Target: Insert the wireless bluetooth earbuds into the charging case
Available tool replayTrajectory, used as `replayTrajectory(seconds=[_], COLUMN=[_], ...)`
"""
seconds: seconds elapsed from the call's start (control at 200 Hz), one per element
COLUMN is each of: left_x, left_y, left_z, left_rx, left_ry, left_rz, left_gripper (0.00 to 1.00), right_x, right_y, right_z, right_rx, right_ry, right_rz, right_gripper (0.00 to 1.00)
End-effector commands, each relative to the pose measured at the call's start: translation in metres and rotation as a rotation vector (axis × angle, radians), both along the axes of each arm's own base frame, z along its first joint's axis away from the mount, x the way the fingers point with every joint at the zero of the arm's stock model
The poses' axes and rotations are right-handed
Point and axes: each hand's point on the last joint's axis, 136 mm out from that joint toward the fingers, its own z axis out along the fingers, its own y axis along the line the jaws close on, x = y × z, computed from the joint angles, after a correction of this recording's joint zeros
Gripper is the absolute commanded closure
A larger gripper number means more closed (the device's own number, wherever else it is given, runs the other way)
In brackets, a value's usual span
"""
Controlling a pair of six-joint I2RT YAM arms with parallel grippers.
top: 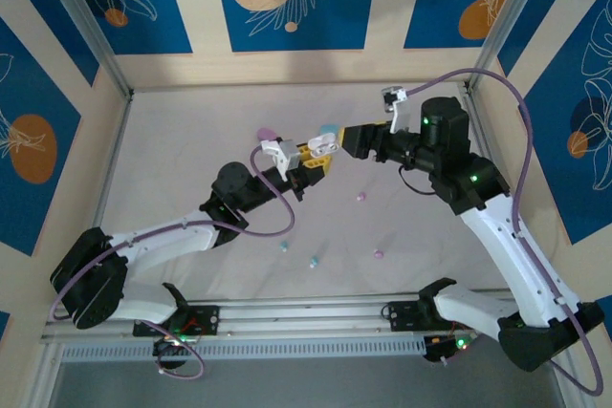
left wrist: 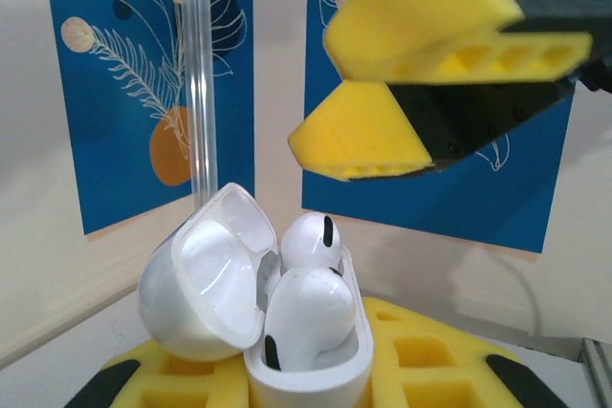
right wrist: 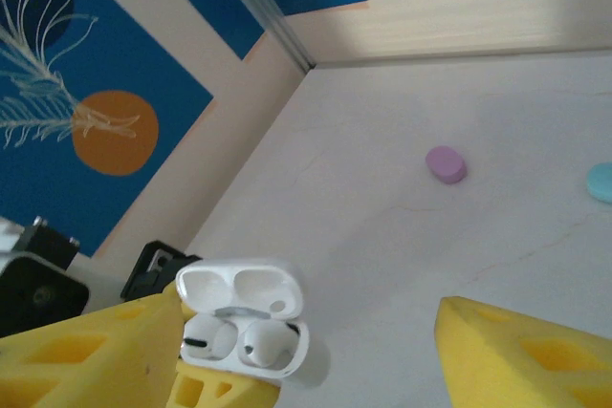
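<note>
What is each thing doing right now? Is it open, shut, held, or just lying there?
White case: lid open, held upright.
White earbuds: both sitting inside the white case.
Left gripper: shut on the white case.
Right gripper: open, holding nothing.
Pink case: shut, lying on the table.
Blue case: lying on the table, looks shut.
Loose earbuds: scattered on the table.

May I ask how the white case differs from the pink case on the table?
The white case is open, lid up; the pink case looks closed. The white case sits in the left gripper holding two white earbuds; the pink case lies free on the table. Both are rounded.
</note>
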Motion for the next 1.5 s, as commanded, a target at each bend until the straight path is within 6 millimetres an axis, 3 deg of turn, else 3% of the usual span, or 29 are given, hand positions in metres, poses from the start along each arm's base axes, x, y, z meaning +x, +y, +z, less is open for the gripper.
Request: replayTrajectory(seconds=[0.0, 0.22, 0.575, 1.005, 1.321, 1.491], left_x=[-0.011, -0.015, -0.021, -0.02, -0.018, -0.016], left_y=[-0.008, -0.015, -0.024, -0.027, -0.024, -0.021], left_z=[0.016, 0.01, 0.008, 0.009, 0.011, 0.011], left_rx=[-0.001, 0.069, 0.098, 0.103, 0.083, 0.082], left_ry=[-0.053, -0.066, -0.062, -0.06, -0.072, -0.072], left_rz=[-0.053, -0.091, -0.133, -0.133, -0.11, -0.086], left_gripper=[0.85, 0.85, 0.85, 0.85, 0.85, 0.86], right_x=[0.005, 0.015, 0.019, 0.011, -0.002, -0.01], right_y=[-0.009, -0.011, 0.007, 0.023, 0.023, 0.023], right_z=[0.004, -0.01, -0.027, -0.035, -0.06, -0.06], right_rx=[0.076, 0.111, 0.056, -0.025, -0.11, -0.11], right_ry=[0.077, 0.274, 0.453, 0.486, 0.551, 0.552], right_rz=[-0.038, -0.026, 0.092, 0.196, 0.229, 0.255], right_gripper=[0.29, 0.29, 0.29, 0.3, 0.35, 0.38])
